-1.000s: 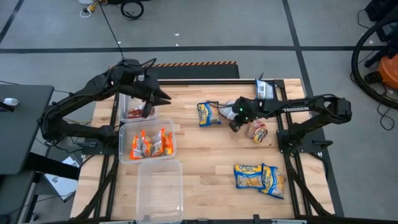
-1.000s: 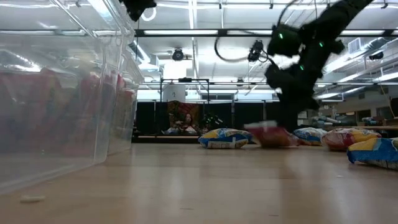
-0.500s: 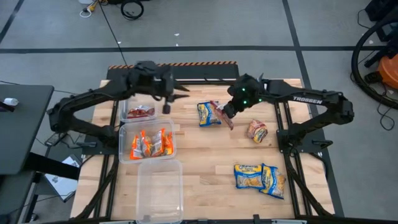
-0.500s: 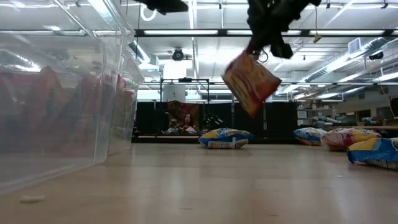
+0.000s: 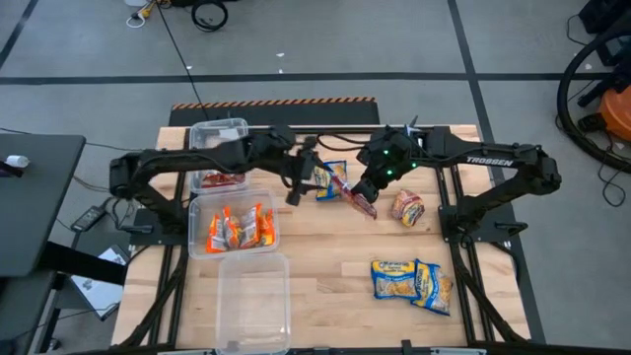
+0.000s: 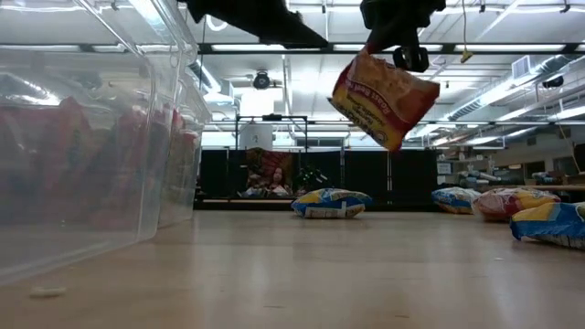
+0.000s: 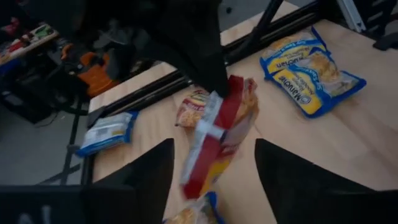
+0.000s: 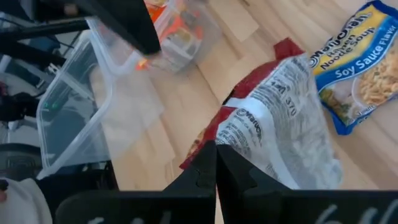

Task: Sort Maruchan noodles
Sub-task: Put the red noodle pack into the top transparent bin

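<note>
Right wrist view: "Soy Sauce" packet (image 8: 365,59)

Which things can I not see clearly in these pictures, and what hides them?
- Red packet in the right gripper: low view, printing too blurred to read.
- Red packets in the far bin: high view, the left arm covers most of them.
- Left gripper: low view, cut off by the top edge; its open fingers show in the left wrist view.
- Bin contents: low view, smeared by the clear wall.

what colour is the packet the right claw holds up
Red with a silver-white back, clearest in the right wrist view: packet in the right claw.
</note>
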{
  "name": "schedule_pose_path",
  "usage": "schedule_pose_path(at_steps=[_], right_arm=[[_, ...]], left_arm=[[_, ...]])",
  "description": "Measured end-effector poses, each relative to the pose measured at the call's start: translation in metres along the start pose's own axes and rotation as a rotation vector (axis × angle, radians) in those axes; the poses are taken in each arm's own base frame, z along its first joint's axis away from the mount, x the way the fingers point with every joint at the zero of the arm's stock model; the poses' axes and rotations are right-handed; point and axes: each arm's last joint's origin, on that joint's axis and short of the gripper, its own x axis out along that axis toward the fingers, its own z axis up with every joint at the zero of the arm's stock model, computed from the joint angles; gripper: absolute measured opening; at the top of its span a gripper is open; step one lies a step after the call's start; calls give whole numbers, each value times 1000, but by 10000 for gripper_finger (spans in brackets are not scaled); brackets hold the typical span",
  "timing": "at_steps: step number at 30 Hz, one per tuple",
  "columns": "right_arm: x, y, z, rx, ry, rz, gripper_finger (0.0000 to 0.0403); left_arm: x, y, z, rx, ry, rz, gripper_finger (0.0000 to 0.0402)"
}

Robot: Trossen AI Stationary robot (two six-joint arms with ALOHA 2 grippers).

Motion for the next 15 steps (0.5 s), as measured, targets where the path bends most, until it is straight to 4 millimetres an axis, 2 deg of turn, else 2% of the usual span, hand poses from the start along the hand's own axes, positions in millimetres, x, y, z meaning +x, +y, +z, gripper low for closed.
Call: schedule_pose_path(at_steps=[5,11,15], right_arm=[[1,3,-2,-22,7,3,3],[1,3,-2,-24,0,-1,3],[2,5,-3,-32,2,10,3]], left_arm=[[23,-6,-1,-21,-43,-2,242],[43,-16,-15,-28,19,-46,224],[48,-15,-20,-31,65,7,210]])
